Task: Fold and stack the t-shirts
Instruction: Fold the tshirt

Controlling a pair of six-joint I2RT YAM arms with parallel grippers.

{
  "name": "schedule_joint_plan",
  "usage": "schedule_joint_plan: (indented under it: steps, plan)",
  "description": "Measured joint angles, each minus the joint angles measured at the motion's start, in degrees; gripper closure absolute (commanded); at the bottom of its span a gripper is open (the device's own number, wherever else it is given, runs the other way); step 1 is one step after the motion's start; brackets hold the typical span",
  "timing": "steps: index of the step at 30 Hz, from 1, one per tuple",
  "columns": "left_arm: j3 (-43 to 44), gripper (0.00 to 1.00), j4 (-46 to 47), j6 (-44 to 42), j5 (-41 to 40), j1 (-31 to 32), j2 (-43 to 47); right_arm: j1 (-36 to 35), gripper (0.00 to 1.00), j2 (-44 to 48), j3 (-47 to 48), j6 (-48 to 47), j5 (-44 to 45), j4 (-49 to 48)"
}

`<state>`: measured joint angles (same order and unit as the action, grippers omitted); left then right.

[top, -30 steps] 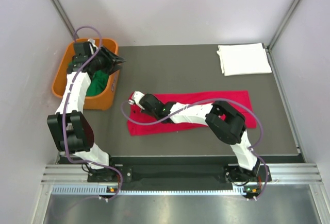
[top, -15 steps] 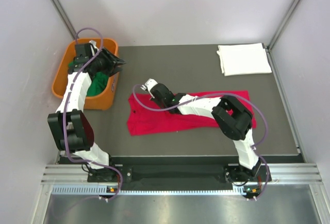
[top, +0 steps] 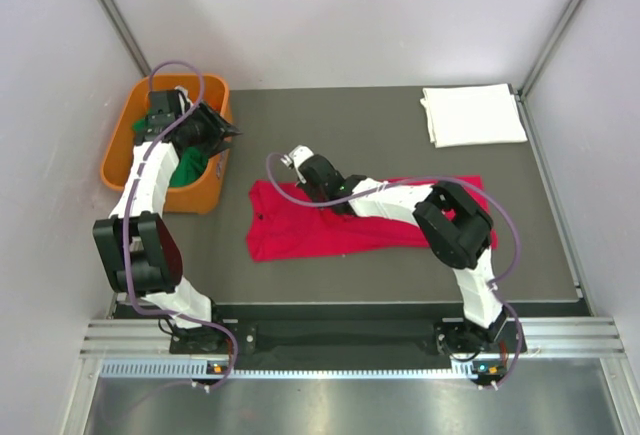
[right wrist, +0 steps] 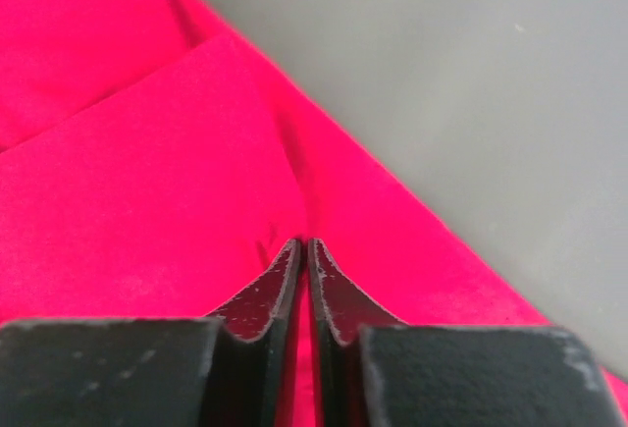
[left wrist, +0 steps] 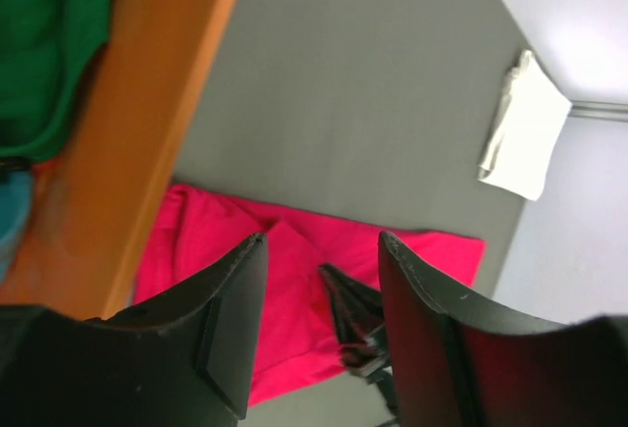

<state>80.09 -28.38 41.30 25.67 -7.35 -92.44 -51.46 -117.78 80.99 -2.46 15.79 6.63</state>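
- step in hand, as i judge it: folding the red t-shirt point(top: 300, 240), which lies spread across the middle of the bench, lengthwise from left to right.
- the right gripper point(right wrist: 302, 250) has its jaws closed on a pinch of that red cloth, close to the shirt's far edge and towards its left end.
- to do it well: keep the pinch tight, lift only enough to clear the layer beneath, carry the flap straight over so the edges line up, then lay it flat before letting go.
- risk: a thin pinch may slip, or the whole shirt may drag rather than fold.
- the left gripper point(left wrist: 322, 240) hovers by the right wall of the orange tub point(top: 118, 155) at the far left corner, jaws apart and empty; it could pin the shirt down.
- counts: one red t-shirt, and one white t-shirt point(top: 472, 115) folded at the far right corner.
- green cloth point(top: 190, 165) sits in the tub; how many shirts it makes, i cannot tell.
- one tub, two grippers.
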Motion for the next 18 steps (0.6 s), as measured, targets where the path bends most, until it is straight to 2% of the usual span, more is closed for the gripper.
schedule_joint_plan:
  steps: [6,10,15,18]
  plan:
    - [0.79,0.45,-3.04,-3.23,-5.03,1.11,0.02,2.78,0.78,1.88,-0.87,3.26,2.80,1.62]
    - [2.05,0.45,-5.73,-5.64,-9.51,4.11,0.04,3.21,0.73,4.42,-1.16,5.49,5.49,3.39]
    - [1.99,0.45,-6.82,-7.19,-11.74,7.15,0.39,3.19,0.79,10.82,-4.96,8.81,4.48,4.61]
    - [-0.22,0.45,-6.93,-7.87,-12.59,7.41,2.19,3.21,0.82,15.45,-8.66,11.45,-0.39,3.87]
